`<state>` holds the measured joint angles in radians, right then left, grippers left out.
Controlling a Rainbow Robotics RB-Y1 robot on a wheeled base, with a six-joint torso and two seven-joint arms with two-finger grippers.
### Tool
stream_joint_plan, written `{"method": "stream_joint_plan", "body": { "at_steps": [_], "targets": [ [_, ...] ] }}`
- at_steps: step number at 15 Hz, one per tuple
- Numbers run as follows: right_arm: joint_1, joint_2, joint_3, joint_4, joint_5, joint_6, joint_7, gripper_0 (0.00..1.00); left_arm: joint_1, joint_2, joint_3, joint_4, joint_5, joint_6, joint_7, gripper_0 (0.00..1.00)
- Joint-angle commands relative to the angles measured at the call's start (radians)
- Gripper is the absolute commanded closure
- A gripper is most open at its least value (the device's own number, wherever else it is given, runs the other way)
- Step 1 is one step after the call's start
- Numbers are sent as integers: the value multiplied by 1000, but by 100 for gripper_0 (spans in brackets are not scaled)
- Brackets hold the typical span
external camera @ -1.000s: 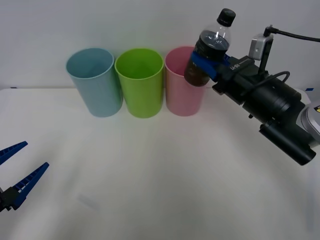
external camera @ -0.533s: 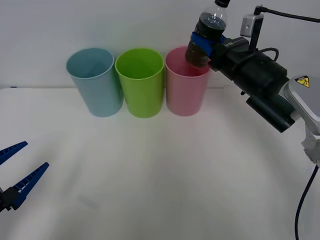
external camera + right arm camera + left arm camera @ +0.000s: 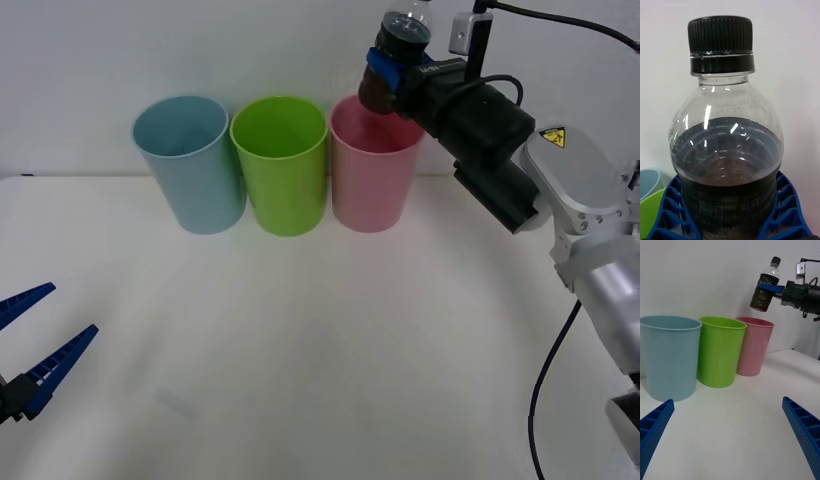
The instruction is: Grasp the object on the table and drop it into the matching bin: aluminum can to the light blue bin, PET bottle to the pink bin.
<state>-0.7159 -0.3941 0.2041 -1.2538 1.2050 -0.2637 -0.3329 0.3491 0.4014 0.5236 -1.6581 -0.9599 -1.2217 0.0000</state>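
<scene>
While our right pincer (image 3: 388, 72) pinches the PET bottle (image 3: 396, 62) around its dark label band, the carry nears its end. Over the last second we have kept the bottle at the same height and swung it inward, from beside the outer wall of the pink bin (image 3: 371, 176) to a spot above that bin's rim. In the front view the bottle's base now overlaps the far edge of the pink opening; in the left wrist view it hangs clear above the rim, tilted a little, cap uppermost. Whether it sits squarely over the mouth we cannot tell, since that side view puts it nearer the outer edge.

Beyond the pink bin from our right pincer stand the lime green bin (image 3: 280, 163) and then the light blue bin (image 3: 190, 162), the three in a close row at the far side of the desk (image 3: 320, 350). Our left pincer (image 3: 28, 342) waits low over the near desk, well apart from the bins, its fingers spread and holding nothing.

We judge that little remains: a small nudge further over the opening, then a release. Letting go too early risks the base clipping the rim and toppling outside.
</scene>
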Motion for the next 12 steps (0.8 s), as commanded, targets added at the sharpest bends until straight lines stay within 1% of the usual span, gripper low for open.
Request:
{"method": "stream_joint_plan", "body": {
  "at_steps": [1,3,10,11,12],
  "targets": [
    [-28,29,0,42,19,26,12,100,0,0,0,0,0,0,0,0],
    [-34,44,0,57,31,41,18,100,0,0,0,0,0,0,0,0],
    [-34,46,0,57,41,44,23,100,0,0,0,0,0,0,0,0],
    [-34,44,-2,57,41,44,23,96,0,0,0,0,0,0,0,0],
    [-34,44,-3,57,41,44,25,71,0,0,0,0,0,0,0,0]
  ]
}}
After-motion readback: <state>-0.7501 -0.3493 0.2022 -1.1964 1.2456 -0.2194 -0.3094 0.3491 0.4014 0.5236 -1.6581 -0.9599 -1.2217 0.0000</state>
